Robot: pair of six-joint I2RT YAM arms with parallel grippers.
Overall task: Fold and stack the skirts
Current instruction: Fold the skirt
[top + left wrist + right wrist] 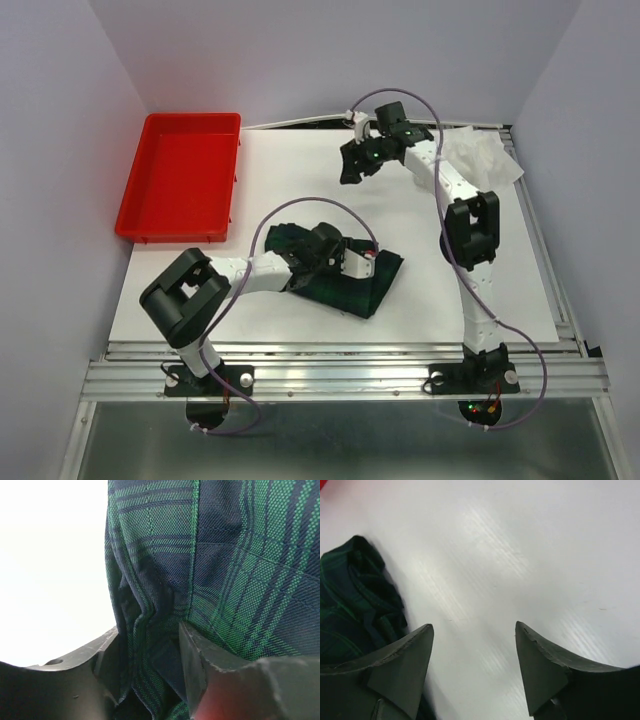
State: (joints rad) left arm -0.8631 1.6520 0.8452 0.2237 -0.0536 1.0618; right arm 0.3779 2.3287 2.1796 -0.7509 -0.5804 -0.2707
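The dark green and navy tartan skirt [372, 283] lies bunched on the white table, in front of centre. My left gripper [356, 263] is down on it. In the left wrist view the left gripper [147, 642] has its jaws half open around a gathered fold of the tartan skirt [225, 570]. The white thin garment [487, 160] lies crumpled at the back right corner, behind my right arm. My right gripper [352, 168] hovers at the back centre, open and empty. In the right wrist view the right gripper [474, 632] is over bare table, with the tartan skirt [350, 605] at the left edge.
A red plastic tray [180, 178] sits at the back left, partly off the white table sheet [300, 180]. Purple cables loop over both arms. Grey walls close in the left, back and right sides.
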